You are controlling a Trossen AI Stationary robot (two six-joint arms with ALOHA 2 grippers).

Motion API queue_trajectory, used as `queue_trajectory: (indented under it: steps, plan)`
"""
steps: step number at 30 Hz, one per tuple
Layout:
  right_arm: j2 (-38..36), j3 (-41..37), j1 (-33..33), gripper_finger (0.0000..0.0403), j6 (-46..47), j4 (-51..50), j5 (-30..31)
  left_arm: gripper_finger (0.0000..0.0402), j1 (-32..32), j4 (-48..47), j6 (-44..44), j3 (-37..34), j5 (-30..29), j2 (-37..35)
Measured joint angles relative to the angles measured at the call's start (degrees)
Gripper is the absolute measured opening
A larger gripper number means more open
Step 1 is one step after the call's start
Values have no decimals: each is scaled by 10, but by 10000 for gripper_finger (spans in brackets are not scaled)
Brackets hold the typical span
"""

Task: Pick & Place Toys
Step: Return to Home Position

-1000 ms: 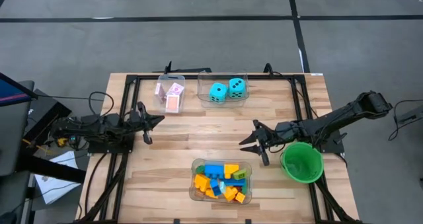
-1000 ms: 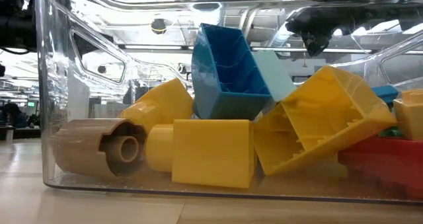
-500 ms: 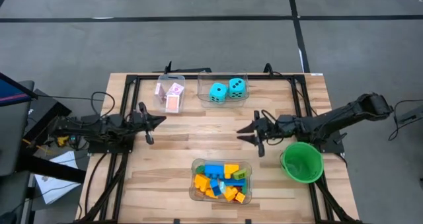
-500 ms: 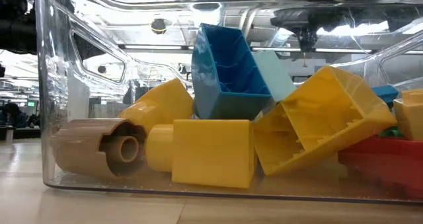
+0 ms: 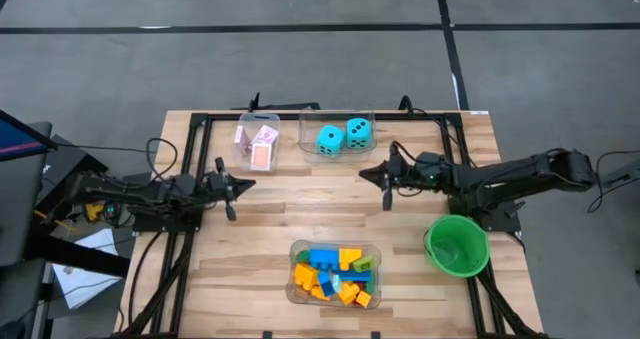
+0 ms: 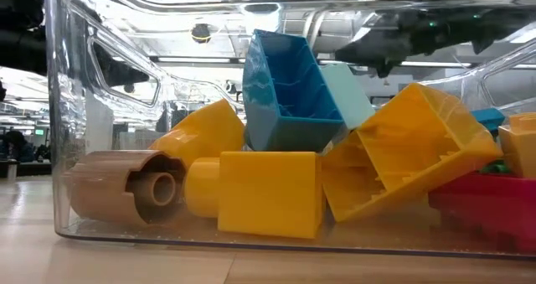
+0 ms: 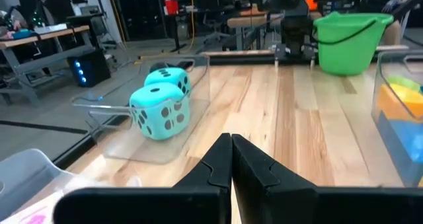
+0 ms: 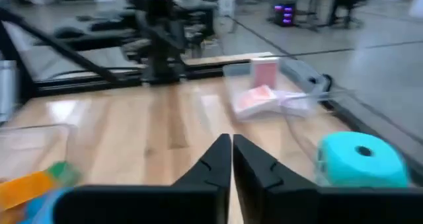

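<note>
Hanging over bare counter [image 5: 300, 204] beyond the brick tub [image 5: 293, 254], off its far right corner: right gripper [image 5: 368, 173], fingers pressed together, nothing between them. Mirrored off the brick tub's far left corner: left gripper [image 5: 245, 185], likewise closed and empty, tip aimed toward the right one.

Heaped inside the brick tub: bricks [image 5: 335, 274], blue, yellow and orange with a little green and red; none seen loose on the counter. Well past the brick tub, at the far edge: two dice [image 5: 345, 135] in the dice tub [image 5: 308, 119], and cards [image 5: 258, 144] in a small tub [image 5: 272, 117] next to it. Just right of the brick tub: bowl [image 5: 457, 247], apparently empty.

Looks finished as far as fetching goes. Probably calls only for drawing each arm back toward its own side, with no grasp needed. Turns on this: bricks toward the near edge from both grippers and roughly midway between them, right gripper slightly the nearer. Long axis of the brick tub left to right, parallel to both outstretched arms and clear of them. Closer concern on the far side: right gripper between brick tub and dice tub, just beside the latter's near corner, apparently not touching.
</note>
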Motion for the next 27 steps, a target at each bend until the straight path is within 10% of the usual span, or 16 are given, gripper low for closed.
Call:
queue_trajectory:
  steps: [7, 27]
  plan:
    - [-114, -75, 13, 3, 7, -14, -125, 0, 0, 0, 0, 0, 1, 31]
    - [-616, -232, 25, 0, 11, -230, -130, 0, 0, 1, 0, 0, 2, 53]
